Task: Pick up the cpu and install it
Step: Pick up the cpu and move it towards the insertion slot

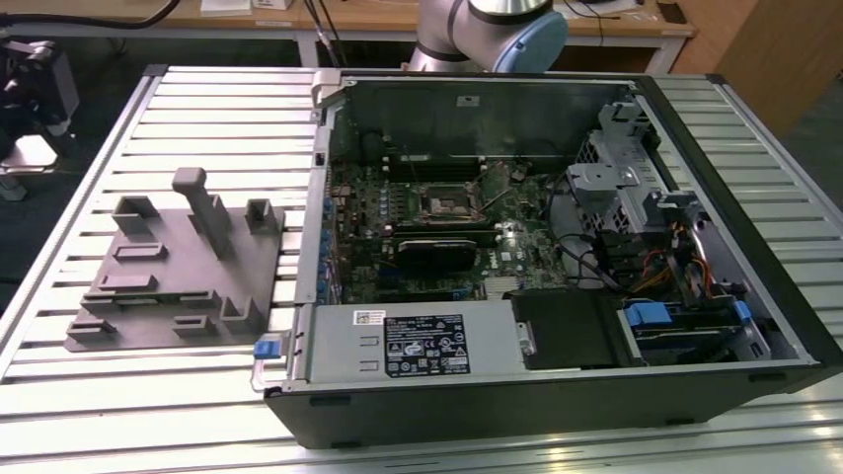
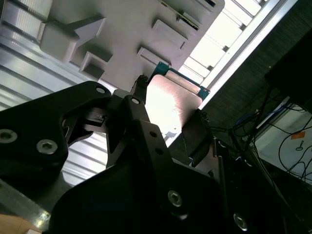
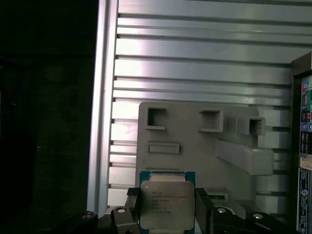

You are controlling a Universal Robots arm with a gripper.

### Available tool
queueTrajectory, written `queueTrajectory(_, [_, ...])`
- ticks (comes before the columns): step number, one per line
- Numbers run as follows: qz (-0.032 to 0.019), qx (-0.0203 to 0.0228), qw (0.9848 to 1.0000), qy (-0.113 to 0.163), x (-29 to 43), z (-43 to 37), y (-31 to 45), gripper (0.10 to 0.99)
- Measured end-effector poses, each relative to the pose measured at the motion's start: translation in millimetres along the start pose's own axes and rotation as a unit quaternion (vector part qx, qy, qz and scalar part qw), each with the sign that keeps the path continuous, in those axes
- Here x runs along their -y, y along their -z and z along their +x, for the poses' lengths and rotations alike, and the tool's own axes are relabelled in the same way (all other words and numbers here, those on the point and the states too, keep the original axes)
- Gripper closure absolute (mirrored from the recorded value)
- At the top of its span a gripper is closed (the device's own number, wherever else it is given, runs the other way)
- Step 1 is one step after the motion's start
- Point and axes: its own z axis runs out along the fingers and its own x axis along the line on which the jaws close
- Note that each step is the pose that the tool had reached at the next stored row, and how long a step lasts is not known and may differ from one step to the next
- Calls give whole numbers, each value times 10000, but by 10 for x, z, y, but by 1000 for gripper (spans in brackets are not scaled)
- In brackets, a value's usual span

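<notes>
**A thin-edged hold with little margin for a slip**

In the exterior view, a table (image 1: pixel 197 109) of ribbed, brushed-metal slats is seen. A matte grey fixture (image 1: pixel 172 267) of blocky posts and pockets is set on it towards the exterior view's left. An open computer case (image 1: pixel 737 118) is laid towards the right. Inside, a dark square socket (image 1: pixel 445 204) with a metal frame is set in a crowded green board. Sheet-metal brackets and loose cables (image 1: pixel 672 267) are packed close by. It is judged that a tilted or off-centre placing there could damage the socket's contacts.

In the second wrist view, the gripper (image 2: pixel 170 97) is seen with its black, bolted fingers closed on the cpu (image 2: pixel 168 105). The cpu is a flat square with a smooth, glaring metal top and a thin green rim. The pale fixture is seen beyond it. Only the narrow opposite edges are gripped, so a slip or twist is judged possible under a jolt.

In the first wrist view, the cpu is seen clamped between the two fingers, over the edge of the fixture. Its dull silvery lid is framed by the green rim. That it is clear of the fixture can be told from the exterior view. A corner could catch on a pocket wall only if it were lowered there.
</notes>
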Motion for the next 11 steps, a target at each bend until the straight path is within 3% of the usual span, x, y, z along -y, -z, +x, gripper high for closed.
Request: queueTrajectory(11, [0,0,10000,0,-2,0,59,545])
